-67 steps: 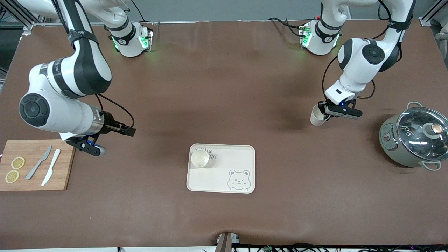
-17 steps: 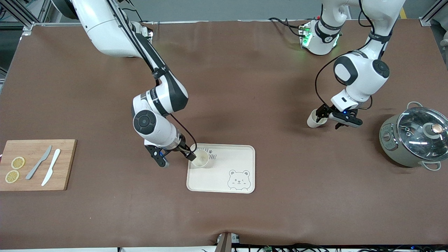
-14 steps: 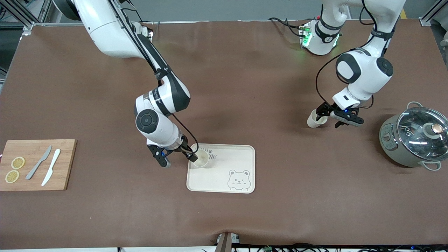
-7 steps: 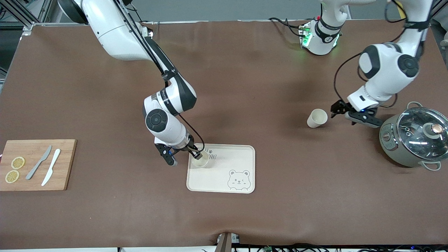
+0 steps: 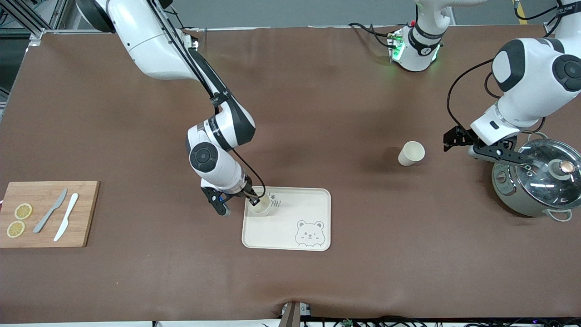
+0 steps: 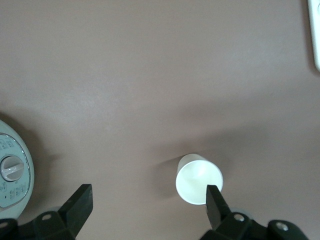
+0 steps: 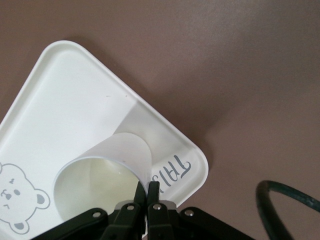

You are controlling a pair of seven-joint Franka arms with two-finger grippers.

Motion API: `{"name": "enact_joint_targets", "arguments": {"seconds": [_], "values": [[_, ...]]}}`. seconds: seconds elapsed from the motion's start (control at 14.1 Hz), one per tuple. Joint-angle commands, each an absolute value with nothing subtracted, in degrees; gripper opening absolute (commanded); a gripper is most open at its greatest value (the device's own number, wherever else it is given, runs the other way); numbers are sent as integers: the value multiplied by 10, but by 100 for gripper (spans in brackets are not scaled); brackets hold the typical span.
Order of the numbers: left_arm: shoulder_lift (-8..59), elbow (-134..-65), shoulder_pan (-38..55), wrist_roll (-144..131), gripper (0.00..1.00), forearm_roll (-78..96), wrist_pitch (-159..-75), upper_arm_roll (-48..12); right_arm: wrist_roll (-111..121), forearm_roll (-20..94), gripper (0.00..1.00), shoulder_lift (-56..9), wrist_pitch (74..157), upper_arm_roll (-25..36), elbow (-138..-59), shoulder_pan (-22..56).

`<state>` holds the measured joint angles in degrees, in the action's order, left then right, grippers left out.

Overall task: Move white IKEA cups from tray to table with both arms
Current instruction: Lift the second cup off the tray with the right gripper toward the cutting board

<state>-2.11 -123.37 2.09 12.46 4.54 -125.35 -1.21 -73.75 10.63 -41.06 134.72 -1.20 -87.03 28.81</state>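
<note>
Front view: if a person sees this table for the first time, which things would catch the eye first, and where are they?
The right hand pinches the rim of a small cream-white tapered cup standing on the cream rectangular bear-printed tray mid-table. A second cream-white cup stands alone on the brown table toward the left arm's end, with the open left hand up beside it, near the grey pot with a glass lid.

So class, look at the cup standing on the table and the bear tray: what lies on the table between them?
Nothing: in the front view only bare brown table separates the cup on the table from the bear tray.
</note>
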Motion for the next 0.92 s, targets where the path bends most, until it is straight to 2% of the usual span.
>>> {"name": "enact_joint_targets", "arguments": {"seconds": [0.0,0.35,0.71,0.85], "values": [[-3,-1202,20,78,100,32,-1236,-32,-745,106,0,-417,1332,-13,-839,280],[4,-1164,21,24,100,32,-1209,-61,-675,105,0,-397,1182,-13,-797,241],[4,-1143,24,-5,100,33,-1191,-78,-569,105,0,-361,1161,-14,-846,204],[4,-1139,25,-17,100,33,-1187,-87,-520,105,0,-331,1162,-13,-890,189]]}}
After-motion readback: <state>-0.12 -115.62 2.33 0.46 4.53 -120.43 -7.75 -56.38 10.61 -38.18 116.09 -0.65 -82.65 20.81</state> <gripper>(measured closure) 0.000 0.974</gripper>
